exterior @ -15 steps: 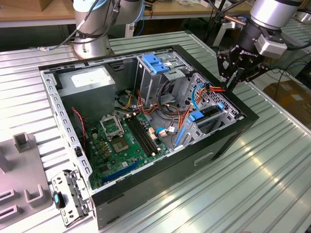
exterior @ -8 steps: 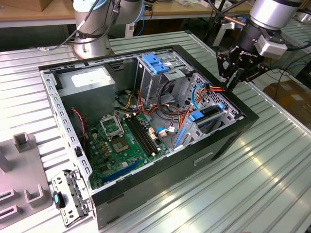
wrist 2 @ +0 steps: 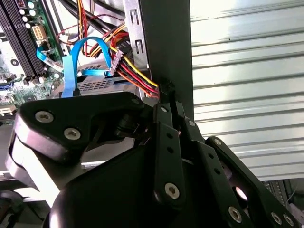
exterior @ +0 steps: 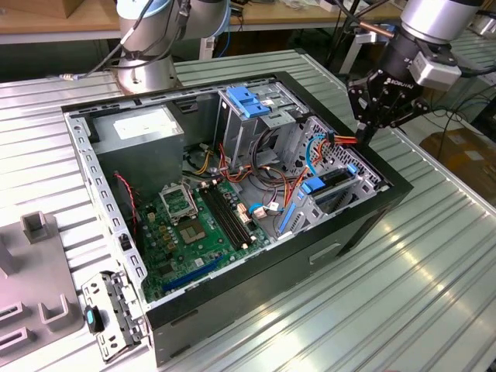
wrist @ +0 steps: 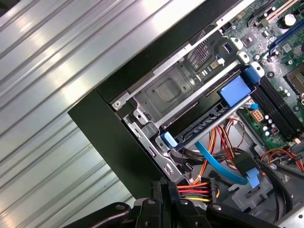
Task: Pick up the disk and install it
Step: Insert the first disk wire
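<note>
Claw point(exterior: 364, 133) is hanging at the rim of the computer case point(exterior: 232, 294), fingers closed on the red-and-yellow wires point(wrist: 192, 189). Disk point(exterior: 333, 182) appears to be sitting in the corner bay, blue rails showing. Working well here likely means keeping the tips closed on those wires. Print on the power supply's white sticker point(exterior: 143, 124) is reading too small to make out.

The silver-grey robot arm point(exterior: 435, 23) reaches in from the exterior view's upper right, its wrist angled downward. Its black metal pincer point(exterior: 364, 133) points down at a slight tilt, its slim fingers point(wrist 2: 167, 137) drawn together at the tips.
</note>
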Robot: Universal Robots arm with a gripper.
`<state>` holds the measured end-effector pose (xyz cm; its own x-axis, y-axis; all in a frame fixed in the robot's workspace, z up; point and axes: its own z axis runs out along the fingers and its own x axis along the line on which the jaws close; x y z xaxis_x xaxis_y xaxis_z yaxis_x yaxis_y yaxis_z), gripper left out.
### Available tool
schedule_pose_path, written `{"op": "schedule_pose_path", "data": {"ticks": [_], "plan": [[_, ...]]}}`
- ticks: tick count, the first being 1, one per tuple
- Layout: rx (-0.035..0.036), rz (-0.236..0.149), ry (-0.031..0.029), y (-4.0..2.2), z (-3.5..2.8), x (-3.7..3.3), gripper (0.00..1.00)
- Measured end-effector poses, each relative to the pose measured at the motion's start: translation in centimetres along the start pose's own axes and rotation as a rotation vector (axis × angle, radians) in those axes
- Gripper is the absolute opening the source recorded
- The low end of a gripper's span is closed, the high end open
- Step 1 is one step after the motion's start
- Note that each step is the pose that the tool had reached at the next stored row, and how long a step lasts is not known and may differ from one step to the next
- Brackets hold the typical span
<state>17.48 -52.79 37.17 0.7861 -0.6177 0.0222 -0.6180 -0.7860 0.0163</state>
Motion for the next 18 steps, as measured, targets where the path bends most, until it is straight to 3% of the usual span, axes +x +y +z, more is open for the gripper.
{"op": "schedule_pose_path", "data": {"ticks": [9, 18], "plan": [[-0.0001, 0.007, -0.0001, 0.74, 0.04, -0.93, 0.16], [-0.0027, 0.121, -0.002, 0.75, 0.08, -0.95, 0.16]]}}
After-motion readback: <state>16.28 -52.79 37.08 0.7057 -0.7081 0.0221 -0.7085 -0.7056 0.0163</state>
